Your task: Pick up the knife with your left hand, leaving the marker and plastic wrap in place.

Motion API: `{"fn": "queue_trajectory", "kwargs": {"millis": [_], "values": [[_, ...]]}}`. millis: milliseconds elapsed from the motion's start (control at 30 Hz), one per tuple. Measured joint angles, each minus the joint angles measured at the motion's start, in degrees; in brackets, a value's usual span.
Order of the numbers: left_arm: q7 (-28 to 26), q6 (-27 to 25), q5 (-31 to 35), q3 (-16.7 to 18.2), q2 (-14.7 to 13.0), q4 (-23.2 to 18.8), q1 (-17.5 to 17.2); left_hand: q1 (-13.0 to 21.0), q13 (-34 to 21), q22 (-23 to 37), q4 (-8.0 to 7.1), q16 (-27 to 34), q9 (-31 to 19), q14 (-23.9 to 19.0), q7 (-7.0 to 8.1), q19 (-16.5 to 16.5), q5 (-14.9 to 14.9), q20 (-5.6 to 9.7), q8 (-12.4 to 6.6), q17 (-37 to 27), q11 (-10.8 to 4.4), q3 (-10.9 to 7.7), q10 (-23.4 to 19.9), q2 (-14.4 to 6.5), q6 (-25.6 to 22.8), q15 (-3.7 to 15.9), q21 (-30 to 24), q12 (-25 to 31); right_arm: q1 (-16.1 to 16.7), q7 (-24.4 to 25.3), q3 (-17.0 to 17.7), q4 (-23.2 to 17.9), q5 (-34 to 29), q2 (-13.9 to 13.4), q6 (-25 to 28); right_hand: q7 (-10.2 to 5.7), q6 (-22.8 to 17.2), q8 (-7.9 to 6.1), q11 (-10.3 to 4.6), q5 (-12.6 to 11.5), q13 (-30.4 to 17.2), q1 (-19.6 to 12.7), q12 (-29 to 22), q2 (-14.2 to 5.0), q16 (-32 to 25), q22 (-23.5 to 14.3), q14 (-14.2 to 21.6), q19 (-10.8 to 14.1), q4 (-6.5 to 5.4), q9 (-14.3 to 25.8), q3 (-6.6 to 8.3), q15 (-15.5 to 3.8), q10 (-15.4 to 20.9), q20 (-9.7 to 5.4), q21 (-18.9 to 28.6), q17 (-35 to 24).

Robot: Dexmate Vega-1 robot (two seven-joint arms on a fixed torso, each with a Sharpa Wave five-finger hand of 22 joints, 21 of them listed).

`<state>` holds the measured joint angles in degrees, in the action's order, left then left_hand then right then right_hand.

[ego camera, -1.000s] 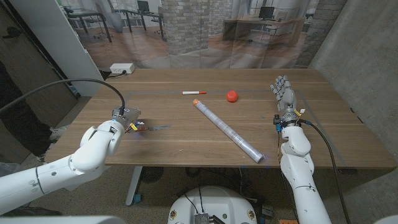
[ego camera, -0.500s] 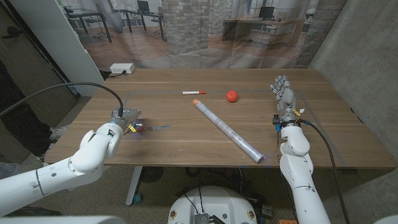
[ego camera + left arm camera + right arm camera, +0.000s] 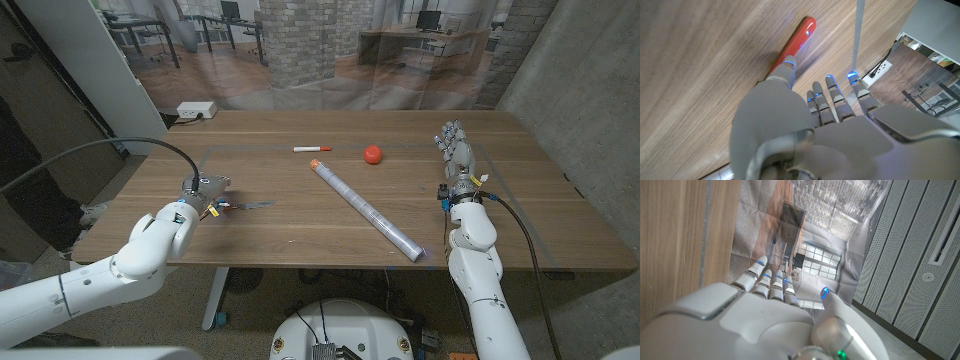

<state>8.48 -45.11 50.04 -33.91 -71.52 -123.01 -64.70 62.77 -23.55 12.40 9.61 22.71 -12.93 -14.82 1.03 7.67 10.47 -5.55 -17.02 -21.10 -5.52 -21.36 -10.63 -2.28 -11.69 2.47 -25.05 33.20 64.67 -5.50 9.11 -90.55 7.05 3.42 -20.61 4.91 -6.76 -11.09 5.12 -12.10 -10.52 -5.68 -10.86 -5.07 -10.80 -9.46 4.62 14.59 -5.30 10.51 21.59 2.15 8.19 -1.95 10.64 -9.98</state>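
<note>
Left hand (image 3: 203,190) hovers, fingers spread, over the knife's red handle (image 3: 792,46), lined up to grasp it; marker (image 3: 311,149) and plastic wrap (image 3: 366,210) lie well apart.

The knife (image 3: 243,205) lies on the table (image 3: 300,225) just right of the left hand (image 3: 203,190), handle toward it; the marker (image 3: 312,149) lies farther off, beyond and right; the plastic wrap (image 3: 366,209) runs diagonally between both hands; a ball (image 3: 372,154) sits left of the right hand (image 3: 459,160).
</note>
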Motion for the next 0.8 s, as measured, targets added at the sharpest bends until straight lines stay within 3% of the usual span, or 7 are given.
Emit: {"fn": "queue_trajectory", "kwargs": {"millis": [333,800], "values": [[-3.36,0.57,-0.23,-0.50,0.03,0.36,-0.81,0.68,-0.53,0.00,0.03,0.45,-0.27,-0.08,0.00,0.31,0.00,0.31,0.00,-0.83,0.00,0.92,0.01,0.23,0.00,0.08,-0.40,0.51,-0.16,0.37,-0.03,0.54,-0.01,0.19,-0.53,0.00,0.00,0.00,0.00,0.00,0.00,0.00,0.00,0.00,0.00,0.00,0.00,0.00,0.00,0.00,0.00,0.00,0.00,0.00,0.00,0.00],[-4.06,0.35,1.02,-1.49,0.50,1.02,-0.99,2.19,-1.33,-0.01,0.20,1.79,-0.27,-0.86,0.00,1.14,0.35,0.72,0.00,-1.90,0.01,1.55,0.01,1.29,0.01,-0.28,-0.76,1.62,-0.27,1.15,0.21,0.79,-0.17,0.36,-1.16,0.10,-0.31,0.00,-0.02,-0.45,0.00,0.00,0.00,0.00,0.00,0.00,0.20,0.00,0.00,0.00,0.00,-0.21,0.01,0.00,0.00,0.00]]}}
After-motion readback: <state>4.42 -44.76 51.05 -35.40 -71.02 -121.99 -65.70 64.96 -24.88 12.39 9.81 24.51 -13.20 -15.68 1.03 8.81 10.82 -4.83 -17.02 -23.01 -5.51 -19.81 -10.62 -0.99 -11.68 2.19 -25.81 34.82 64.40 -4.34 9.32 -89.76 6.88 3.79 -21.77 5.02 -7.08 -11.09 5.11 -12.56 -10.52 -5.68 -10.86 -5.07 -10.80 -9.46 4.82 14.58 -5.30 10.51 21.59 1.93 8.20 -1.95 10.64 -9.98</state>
